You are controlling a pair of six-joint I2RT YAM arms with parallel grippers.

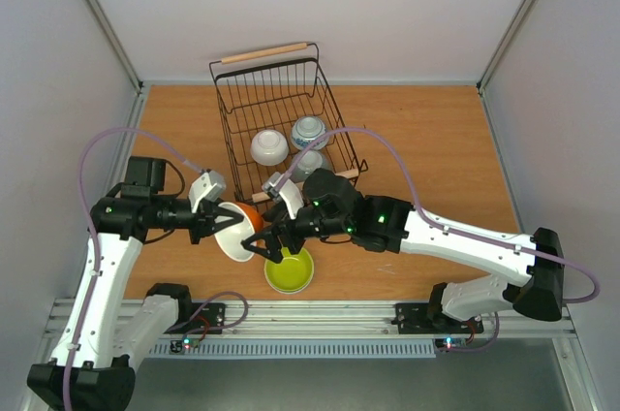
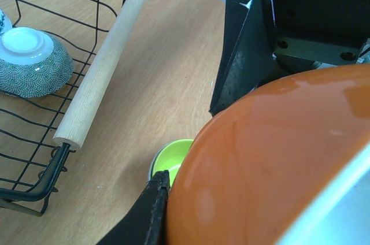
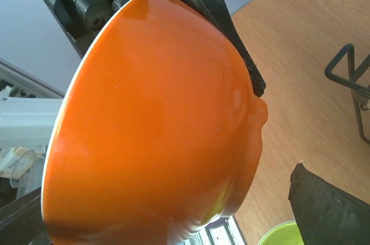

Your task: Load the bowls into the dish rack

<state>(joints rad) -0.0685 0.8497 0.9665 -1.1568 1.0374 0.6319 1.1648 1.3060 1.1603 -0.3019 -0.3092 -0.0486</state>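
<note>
above the table (image 1: 426, 140), just short of the dish rack (image 1: 274, 101), the left gripper (image 1: 221, 220) holds the orange bowl (image 1: 235, 234) tipped on its side, its white inside turned up and toward the near edge. its fingers are clamped on the bowl. in the left wrist view one black finger of the right gripper stands behind the orange wall and one of the left gripper lies against its lower edge. the right gripper (image 1: 269, 246) sits just beside the bowl's foot with its fingers spread wide. the right wrist view shows the orange wall filling the gap between them, but whether they touch it cannot be told. the yellow-green bowl (image 1: 290, 272) stands upright on the table right under the two grippers, outside the rack. inside the rack lie a white bowl (image 1: 269, 147), a blue-and-white bowl (image 1: 308, 130) and a grey speckled bowl (image 1: 308, 165), the last nearest the rack's near wooden handle (image 2: 104, 60).
</note>
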